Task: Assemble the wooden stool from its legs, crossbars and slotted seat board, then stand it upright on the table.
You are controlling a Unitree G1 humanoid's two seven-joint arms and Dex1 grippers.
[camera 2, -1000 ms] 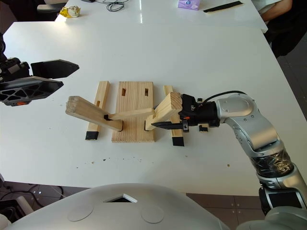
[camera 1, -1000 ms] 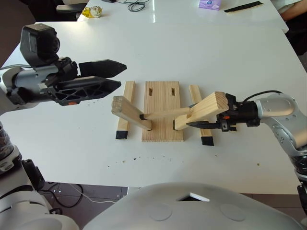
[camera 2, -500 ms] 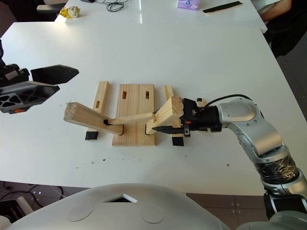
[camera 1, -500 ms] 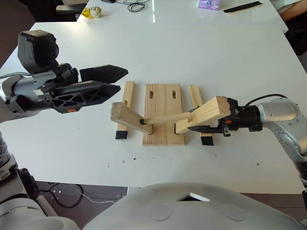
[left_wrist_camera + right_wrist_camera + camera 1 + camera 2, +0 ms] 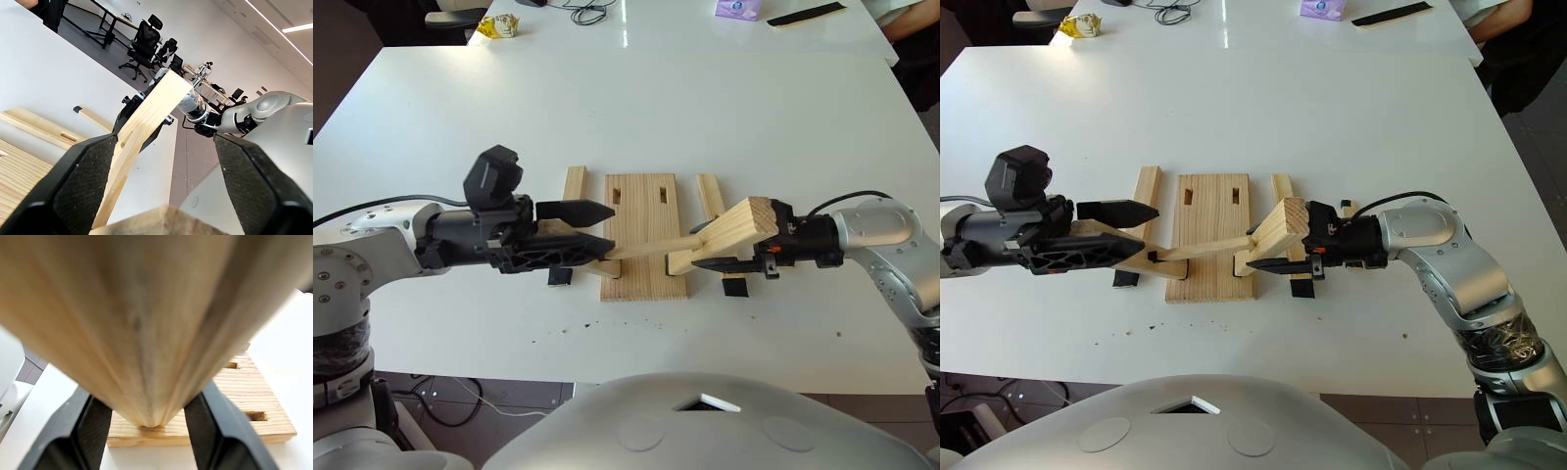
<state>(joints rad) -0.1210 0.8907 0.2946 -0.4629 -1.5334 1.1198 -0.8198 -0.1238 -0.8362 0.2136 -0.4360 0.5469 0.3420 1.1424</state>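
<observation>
Two wooden legs joined by a crossbar (image 5: 646, 249) stand in the front slots of the seat board (image 5: 641, 206), which lies flat on the white table (image 5: 754, 117). My right gripper (image 5: 722, 251) is shut on the right leg (image 5: 729, 227) of this frame; the wrist view shows its fingers (image 5: 93, 431) pressed on the wood (image 5: 137, 323). My left gripper (image 5: 1148, 228) is open, one finger on each side of the frame's left leg (image 5: 1102, 231), whose end (image 5: 156, 223) sits between the fingers (image 5: 83, 186). Two more legs with black tips (image 5: 573, 184) (image 5: 710, 194) lie flat on either side of the board.
A yellow packet (image 5: 501, 24), cables (image 5: 592, 12), a purple box (image 5: 739, 8) and a black strip (image 5: 808, 14) lie along the table's far side. Small crumbs (image 5: 578, 323) dot the surface near the front edge. Open table spreads to left and right of the parts.
My left gripper has come down from above the table's left side and now straddles the frame's left leg. The right gripper kept its hold, and the frame slid a little toward me with the board.
</observation>
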